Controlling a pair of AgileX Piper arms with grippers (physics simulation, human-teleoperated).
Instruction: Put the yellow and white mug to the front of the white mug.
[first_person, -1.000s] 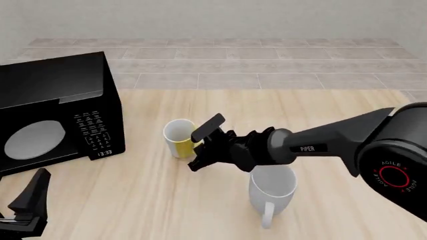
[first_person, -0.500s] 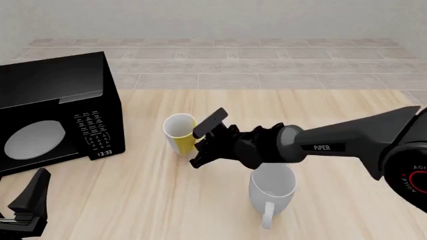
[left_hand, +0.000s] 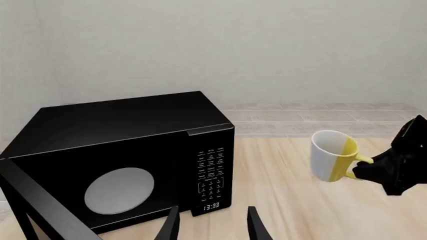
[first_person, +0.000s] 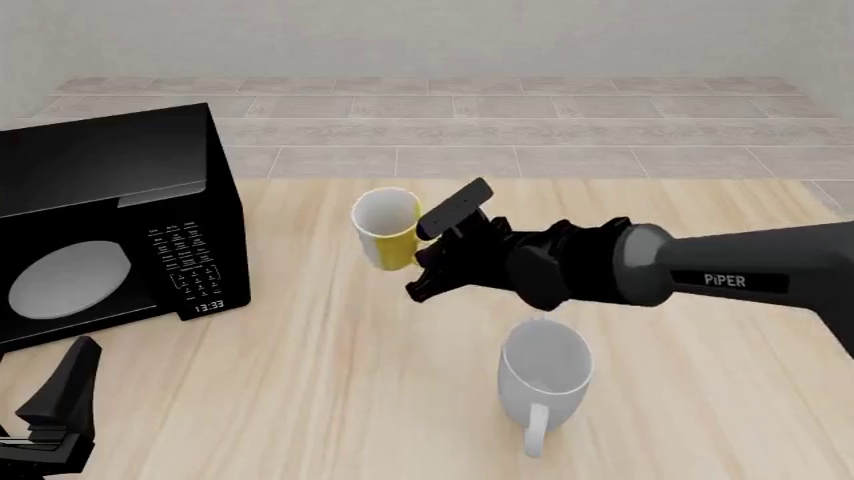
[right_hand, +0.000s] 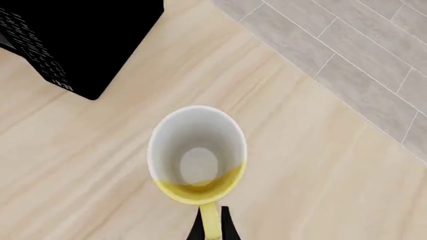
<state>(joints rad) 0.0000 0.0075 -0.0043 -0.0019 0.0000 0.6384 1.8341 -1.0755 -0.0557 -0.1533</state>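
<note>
Pale wood-grain planks make up the smooth tabletop (first_person: 267, 400), with grey stone tiles beyond its far edge. At its 9 o'clock side stands the boxy glossy black microwave (first_person: 107, 225), with a round pale window in its door, a keypad of tiny white markings too small to read and a clock reading 13:33; the front view cuts off its left edge. The dark matte right arm (first_person: 721, 275), lettered "PiPER" in white, reaches across from 3 o'clock. Near the table's 6 o'clock stands the larger rounded plain white mug (first_person: 545, 375), its handle toward the viewer. At 11 o'clock from it, well apart and lifted clear of the wood, tilts the small yellow mug with white rim and interior (first_person: 387, 228). The right gripper (first_person: 434, 255) pinches its yellow handle; the handle is mostly hidden. The left gripper (left_hand: 212, 225) idles parted, holding nothing, its fingertips partly cropped.
</note>
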